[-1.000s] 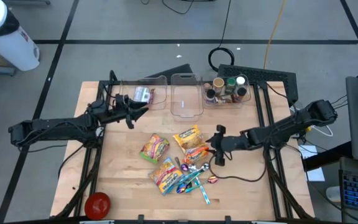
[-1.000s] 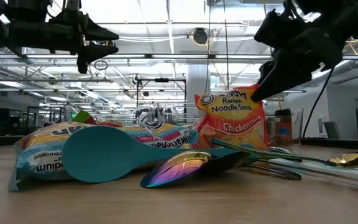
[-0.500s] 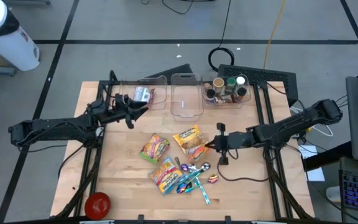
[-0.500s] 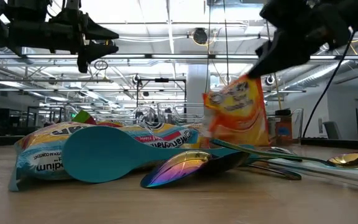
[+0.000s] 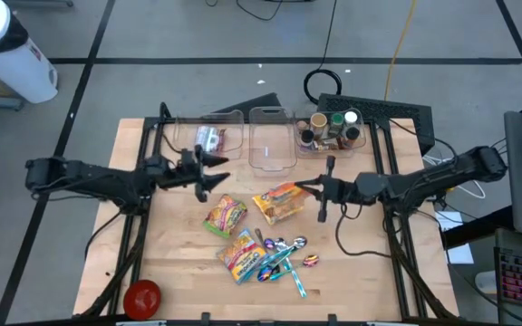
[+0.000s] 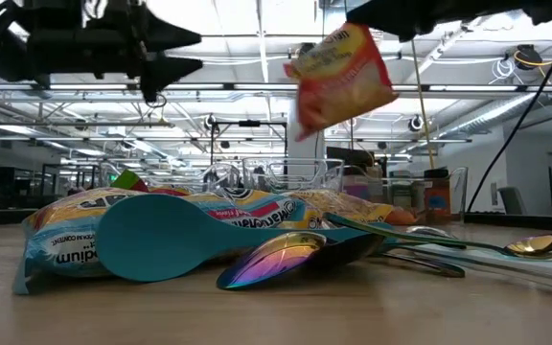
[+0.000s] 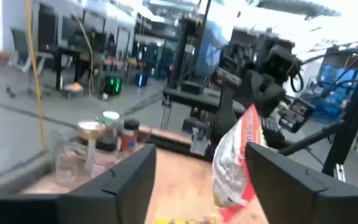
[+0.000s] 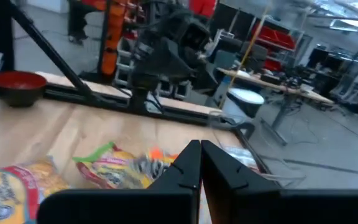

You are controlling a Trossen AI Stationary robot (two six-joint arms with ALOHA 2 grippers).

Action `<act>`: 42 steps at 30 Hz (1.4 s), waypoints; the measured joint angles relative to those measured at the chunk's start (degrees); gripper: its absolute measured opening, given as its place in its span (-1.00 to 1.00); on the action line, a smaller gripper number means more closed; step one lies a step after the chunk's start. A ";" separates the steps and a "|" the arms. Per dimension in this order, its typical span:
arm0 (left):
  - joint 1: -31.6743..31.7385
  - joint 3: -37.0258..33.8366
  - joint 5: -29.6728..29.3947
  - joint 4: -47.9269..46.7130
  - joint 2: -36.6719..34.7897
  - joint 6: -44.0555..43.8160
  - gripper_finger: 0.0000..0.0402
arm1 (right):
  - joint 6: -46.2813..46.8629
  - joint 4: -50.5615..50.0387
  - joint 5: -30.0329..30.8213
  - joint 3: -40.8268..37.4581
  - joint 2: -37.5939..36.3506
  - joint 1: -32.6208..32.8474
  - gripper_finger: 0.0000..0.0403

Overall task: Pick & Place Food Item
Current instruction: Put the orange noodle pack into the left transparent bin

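An orange-yellow ramen packet (image 5: pixel 279 201) hangs in the air above the table's middle, seen high up in the low view (image 6: pixel 338 72). My right gripper (image 5: pixel 310 192) is shut on it, reaching in from the table's right. My left gripper (image 5: pixel 216 171) stands open over the table left of the middle, its fingers pointing at the packet (image 7: pixel 234 163) with nothing between them. Three more colourful food packets (image 5: pixel 226 215) (image 5: pixel 240 253) lie flat on the table beneath. My right gripper pinches the ramen packet by its right-hand edge (image 5: pixel 299 193) between its two fingers, which come in roughly level from the table's right. The packet is lifted clear of the table and hangs tilted below the fingers, its upper corner (image 6: pixel 357 34) at the gripper.
Three clear bins stand along the far edge: one with a packet (image 5: pixel 208 136), one in the middle (image 5: pixel 272 149), one with spice jars (image 5: pixel 329 129). Spoons and a teal spatula (image 5: pixel 284 258) lie near the front. A red bowl (image 5: pixel 141 297) sits at the near left corner.
My right gripper has shut on the ramen packet, then risen and gone toward the far edge. The packet has been tipped up and lifted clear of the table. My left gripper has gone a little toward the table's right and opened wider.
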 joint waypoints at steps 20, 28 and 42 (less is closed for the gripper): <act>-8.58 32.57 -1.72 -27.58 20.92 3.41 0.59 | -3.17 11.88 -4.05 -0.02 5.49 -3.12 -1.00; -10.54 36.94 -8.61 -27.50 26.07 8.65 0.60 | -2.89 17.58 -4.40 -0.05 9.24 -4.07 -1.00; -10.57 38.91 -10.86 -27.54 28.69 11.82 0.60 | -2.87 22.56 -4.49 1.16 15.23 -4.58 -1.00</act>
